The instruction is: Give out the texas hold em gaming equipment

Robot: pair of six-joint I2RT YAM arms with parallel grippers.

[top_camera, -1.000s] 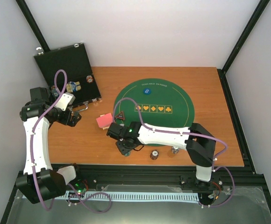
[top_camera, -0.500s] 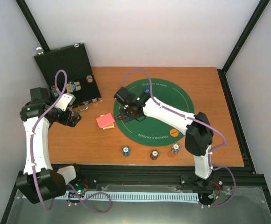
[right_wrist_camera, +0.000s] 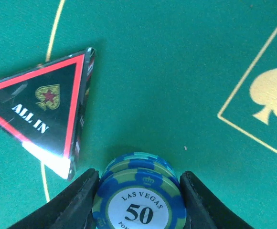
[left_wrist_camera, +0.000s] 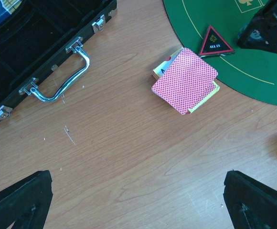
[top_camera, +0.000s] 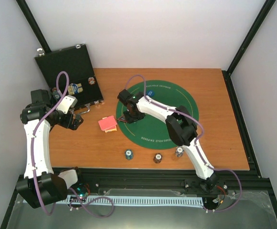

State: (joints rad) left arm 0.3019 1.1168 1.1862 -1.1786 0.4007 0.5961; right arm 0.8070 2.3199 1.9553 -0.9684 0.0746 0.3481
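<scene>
A short stack of blue poker chips (right_wrist_camera: 138, 202), the top one printed "LAS VEGAS 50", sits between the two fingers of the right pincer (top_camera: 130, 116), which is closed on its striped edges at a middling width. The stack is over the left part of the round green felt mat (right_wrist_camera: 176, 71); whether it rests on the felt cannot be told. Just to its left lies the black, red-edged triangle marker (right_wrist_camera: 38, 112) reading "ALL IN", flat on the mat's left rim and not touching the chips. Left of the mat, on the bare wooden tabletop (left_wrist_camera: 129, 152), a loose pile of red-backed playing cards (left_wrist_camera: 185, 80) lies face down, near the marker. Along the near edge of the tabletop three small chip stacks stand in a row, well apart (top_camera: 128, 154) (top_camera: 157, 158) (top_camera: 179, 152). At the far left the black case (top_camera: 67, 67) lies open, its metal handle (left_wrist_camera: 64, 71) facing the cards. The left pincer (left_wrist_camera: 136, 183) hangs above the tabletop beside the case, fingers spread wide and holding nothing.
</scene>
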